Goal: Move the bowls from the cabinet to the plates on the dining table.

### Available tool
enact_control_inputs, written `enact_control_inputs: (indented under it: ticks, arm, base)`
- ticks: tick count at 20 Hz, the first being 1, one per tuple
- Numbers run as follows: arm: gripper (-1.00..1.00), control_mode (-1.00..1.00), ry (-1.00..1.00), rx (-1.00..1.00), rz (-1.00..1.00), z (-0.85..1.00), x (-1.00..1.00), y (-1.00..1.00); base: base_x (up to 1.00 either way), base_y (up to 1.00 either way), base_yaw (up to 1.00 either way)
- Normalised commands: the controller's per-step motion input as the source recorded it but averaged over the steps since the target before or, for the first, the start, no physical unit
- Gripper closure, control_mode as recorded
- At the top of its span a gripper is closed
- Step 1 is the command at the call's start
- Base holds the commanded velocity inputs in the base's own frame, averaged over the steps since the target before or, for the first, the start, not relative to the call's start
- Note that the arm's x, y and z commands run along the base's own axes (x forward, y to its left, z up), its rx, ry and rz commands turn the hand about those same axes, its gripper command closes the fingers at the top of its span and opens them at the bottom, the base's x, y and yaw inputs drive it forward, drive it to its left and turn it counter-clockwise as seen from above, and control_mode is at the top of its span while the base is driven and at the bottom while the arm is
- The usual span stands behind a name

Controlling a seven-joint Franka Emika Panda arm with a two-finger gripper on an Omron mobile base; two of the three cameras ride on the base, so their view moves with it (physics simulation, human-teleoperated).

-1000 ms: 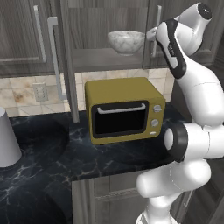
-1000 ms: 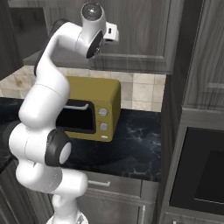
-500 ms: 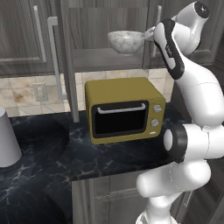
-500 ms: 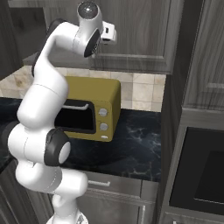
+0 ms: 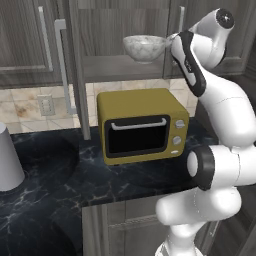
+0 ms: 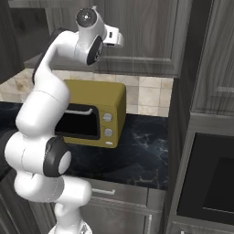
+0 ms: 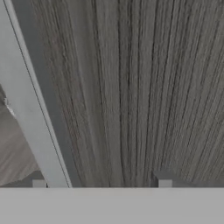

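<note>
A grey-white marbled bowl stands on the shelf of the open dark wood-grain cabinet. My hand is raised to shelf height just right of the bowl, in front of the shut right-hand door; the forearm hides the fingers in the left base view. In the right base view the gripper points at that door. The hand view looks at the wood-grain door from very close, with its silver bar handle on the left. The gripper is open, its tips far apart with nothing between them. The plates and the dining table are out of view.
A yellow toaster oven sits on the black marble counter right under the shelf. The cabinet's left door stands open toward me. A grey cylinder is at the far left. A built-in oven fills the right side.
The hand has edged slightly left toward the bowl. Nothing else has moved.
</note>
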Motion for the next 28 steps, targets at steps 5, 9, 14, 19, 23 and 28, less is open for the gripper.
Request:
enact_control_inputs:
  ticks: [5,9,14,19,23,28]
  arm:
    - [1.00,-1.00,0.00,0.03,-0.19,-0.28,0.15,0.00]
    - [1.00,-1.00,0.00,0.00,-0.09,-0.02,0.00,0.00]
    - [1.00,-1.00,0.00,-0.01,-0.05,-0.16,0.05,-0.02]
    - [1.00,-1.00,0.00,-0.04,0.00,-0.37,0.03,-0.36]
    - [1.00,-1.00,0.00,-0.01,0.00,-0.30,0.00,-0.48]
    - [1.00,-1.00,0.00,0.00,-0.01,-0.11,-0.21,-0.49]
  base:
    - [0.00,0.00,0.00]
    - [0.00,0.00,0.00]
    - [0.00,0.00,0.00]
    - [0.00,0.00,0.00]
    - [0.00,0.00,0.00]
    - [0.00,0.00,0.00]
